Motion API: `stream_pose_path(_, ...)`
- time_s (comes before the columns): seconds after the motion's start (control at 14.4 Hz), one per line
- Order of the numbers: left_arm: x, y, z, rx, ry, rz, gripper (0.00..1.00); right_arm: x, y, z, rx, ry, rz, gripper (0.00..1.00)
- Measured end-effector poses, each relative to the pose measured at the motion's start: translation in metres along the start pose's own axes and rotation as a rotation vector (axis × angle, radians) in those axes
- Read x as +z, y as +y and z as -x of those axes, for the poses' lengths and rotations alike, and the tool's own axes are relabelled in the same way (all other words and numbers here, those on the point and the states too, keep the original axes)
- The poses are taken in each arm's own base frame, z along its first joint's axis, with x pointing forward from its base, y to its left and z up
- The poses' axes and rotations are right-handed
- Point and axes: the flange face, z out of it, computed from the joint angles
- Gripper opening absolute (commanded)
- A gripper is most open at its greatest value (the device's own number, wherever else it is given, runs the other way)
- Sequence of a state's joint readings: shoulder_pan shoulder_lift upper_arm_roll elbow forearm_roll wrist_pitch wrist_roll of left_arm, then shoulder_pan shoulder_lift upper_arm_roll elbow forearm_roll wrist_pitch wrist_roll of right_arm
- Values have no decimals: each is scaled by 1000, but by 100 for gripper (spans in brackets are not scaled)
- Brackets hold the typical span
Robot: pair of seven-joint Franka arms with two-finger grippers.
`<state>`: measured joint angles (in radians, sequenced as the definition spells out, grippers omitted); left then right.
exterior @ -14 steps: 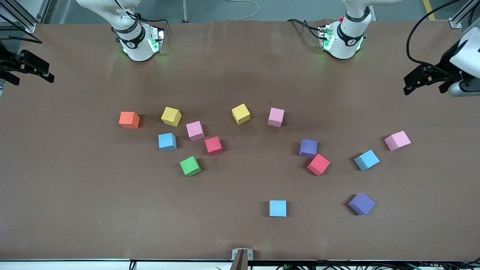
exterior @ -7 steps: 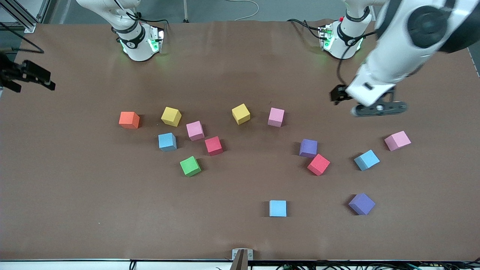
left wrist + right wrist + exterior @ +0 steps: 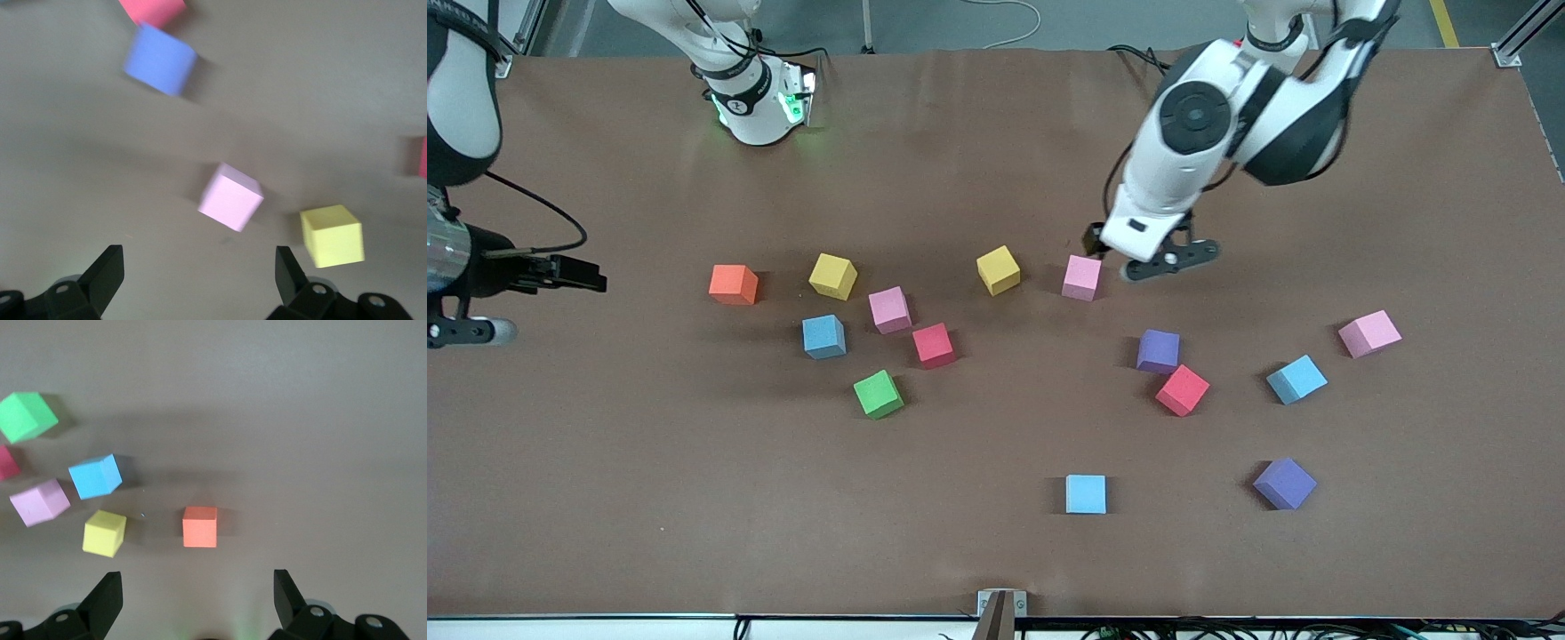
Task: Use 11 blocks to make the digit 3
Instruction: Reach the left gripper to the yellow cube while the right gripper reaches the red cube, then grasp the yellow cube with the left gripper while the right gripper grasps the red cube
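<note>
The table (image 3: pixel 996 551) is carrying the blocks (image 3: pixel 889 329) loose and scattered, none lined up yet, so by my reading the digit is not yet begun and the step in hand is a first pick.

The left gripper (image 3: pixel 1129 253) is hanging just beside the pink block (image 3: pixel 1081 277) near the middle of the table, its jaws standing wide and empty. The left wrist view is showing that pink block (image 3: pixel 230 197) between the fingers' lines but turned at an angle to them, with a yellow block (image 3: pixel 332 235) close by. To do this well, the wrist is likely needing a turn so the fingers meet two flat faces, and the descent should be centring over the cube while keeping clear of the yellow one.

The right gripper (image 3: pixel 574 274) is hovering at the right arm's end of the table, jaws wide and empty, facing the orange block (image 3: pixel 200 526). That cube is sitting square to the fingers with open room around it, so a straight drop looks enough.
</note>
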<state>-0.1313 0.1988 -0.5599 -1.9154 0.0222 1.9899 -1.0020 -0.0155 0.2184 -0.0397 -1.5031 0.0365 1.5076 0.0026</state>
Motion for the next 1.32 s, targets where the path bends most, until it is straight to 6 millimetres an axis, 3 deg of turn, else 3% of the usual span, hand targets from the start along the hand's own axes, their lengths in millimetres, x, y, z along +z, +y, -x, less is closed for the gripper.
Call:
stream_pose_path(0.21,47,44,30,-144,-32,43,100,9,-27,-4,122,16,-24,100)
stream_pose_path(0.35,83,70,49,-245,-47,73,100,26,-55,-8,189,28,-36,100)
stream_pose_path(0.62,138,98,67,-397,-36,119,100,61,-135,-4,348,61,-41,100)
stream_pose_path(0.9,158,109,74,-427,-49,157,100,92,-213,11,481,113,-58,100)
stream_pose_path(1.32,171,113,79,-413,-48,170,100,157,-286,27,755,146,-98,100)
